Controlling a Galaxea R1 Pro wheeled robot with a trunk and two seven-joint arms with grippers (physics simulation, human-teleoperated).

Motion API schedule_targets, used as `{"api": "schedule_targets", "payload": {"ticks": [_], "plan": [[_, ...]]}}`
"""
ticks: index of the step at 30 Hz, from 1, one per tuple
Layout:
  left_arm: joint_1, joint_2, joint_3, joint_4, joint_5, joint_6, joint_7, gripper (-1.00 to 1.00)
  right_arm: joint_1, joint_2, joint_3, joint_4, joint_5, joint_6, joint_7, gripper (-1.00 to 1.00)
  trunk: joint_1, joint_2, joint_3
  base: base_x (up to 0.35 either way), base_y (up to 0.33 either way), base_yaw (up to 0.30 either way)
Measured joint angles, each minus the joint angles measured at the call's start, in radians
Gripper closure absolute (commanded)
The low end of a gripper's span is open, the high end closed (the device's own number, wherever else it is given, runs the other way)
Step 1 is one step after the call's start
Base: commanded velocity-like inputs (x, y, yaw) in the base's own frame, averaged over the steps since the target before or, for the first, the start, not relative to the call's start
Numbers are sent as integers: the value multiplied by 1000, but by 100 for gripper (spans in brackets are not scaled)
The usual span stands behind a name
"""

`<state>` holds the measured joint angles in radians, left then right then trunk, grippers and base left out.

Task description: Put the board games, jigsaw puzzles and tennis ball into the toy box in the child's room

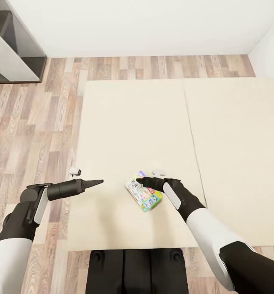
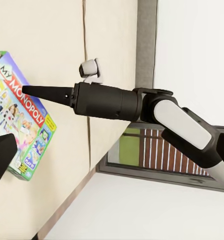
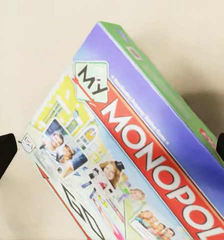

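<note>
One board game [image 1: 143, 197] lies flat on the cream bed [image 1: 124, 122]: "My Monopoly" box, white-green cover, red banner, purple and green edges. Right hand [image 1: 142, 182] spread open over it, not gripping. Left hand [image 1: 97, 182] off to the side; also open.

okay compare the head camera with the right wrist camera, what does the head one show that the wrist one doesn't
Head view alone: the wood-plank floor, the white wall, more of the cream bed with the seam between its mattresses, the dark shelf unit in the corner, the left gripper over the mattress and the right gripper over the board game.

Right wrist view alone: the cover close up, reading "My Monopoly", with small photos of people, and two dark fingertips at either side of the box.

Shared: the board game lying on the cream mattress.
</note>
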<state>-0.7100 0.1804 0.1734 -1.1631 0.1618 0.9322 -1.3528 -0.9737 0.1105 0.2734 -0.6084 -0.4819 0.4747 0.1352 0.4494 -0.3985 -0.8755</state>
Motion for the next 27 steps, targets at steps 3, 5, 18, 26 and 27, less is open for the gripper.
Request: {"api": "schedule_targets", "payload": {"ticks": [3, 5, 18, 26, 27], "plan": [[0, 0, 0, 0, 0, -1, 0, -100, 0, 0, -1, 0, 0, 0, -1, -100, 0, 0, 0, 0, 42, 0], [0, 0, 0, 0, 0, -1, 0, -100, 0, 0, -1, 0, 0, 1, -1, -100, 0, 0, 0, 0, 19, 0], [0, 0, 0, 0, 0, -1, 0, -100, 0, -2, -3, 2, -1, 37, -4, -100, 0, 0, 0, 0, 4, 0], [0, -1, 0, 0, 1, -1, 0, -100, 0, -4, -3, 2, -2, 56, -4, -100, 0, 0, 0, 0, 0, 0], [0, -1, 0, 0, 1, -1, 0, -100, 0, -5, -3, 2, -2, 57, -3, -100, 0, 0, 0, 0, 0, 0]]}}
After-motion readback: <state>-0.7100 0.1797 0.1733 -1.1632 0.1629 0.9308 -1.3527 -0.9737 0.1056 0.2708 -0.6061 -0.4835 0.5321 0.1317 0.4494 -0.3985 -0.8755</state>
